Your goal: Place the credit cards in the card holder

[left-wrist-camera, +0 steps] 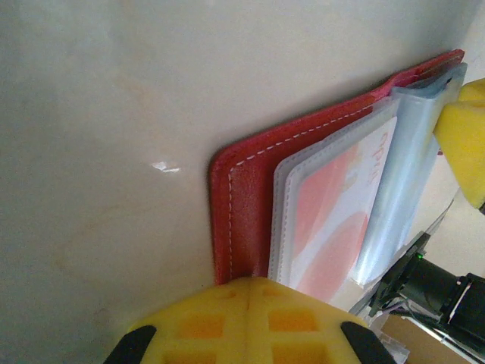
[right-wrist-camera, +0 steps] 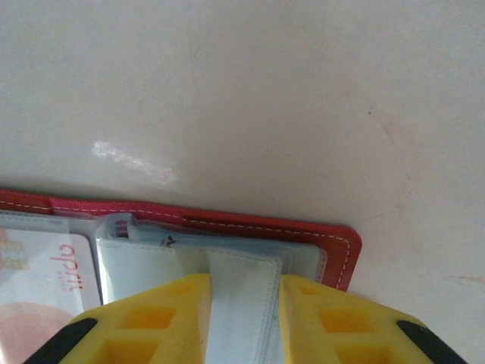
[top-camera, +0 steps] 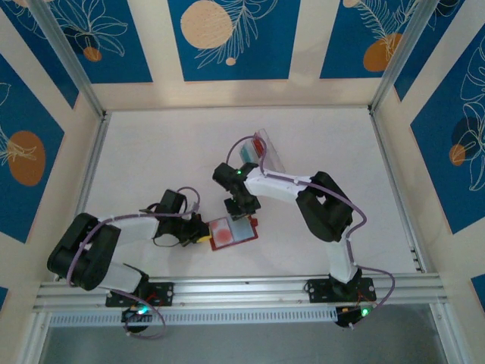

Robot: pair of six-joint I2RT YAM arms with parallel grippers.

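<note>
- Card holder lies open and flat on the pale table, toward 6 o'clock from the table's middle, clear pockets facing up
- Left gripper sits at the holder's 9 o'clock edge; from its wrist view the yellow fingers are pressed tight together, touching the red cover's rim, though I cannot tell whether they pinch the cover or just press on it
- Right gripper comes onto the holder from 12 o'clock; its jaws are part-way closed on a clear pocket leaf, one yellow finger against each side of it
- One credit card, pale with pink-orange shapes, is inside a clear pocket on the page nearer the left gripper
- A clear plastic box stands well apart at the holder's 1 o'clock, with a red card and a teal card in it
</note>
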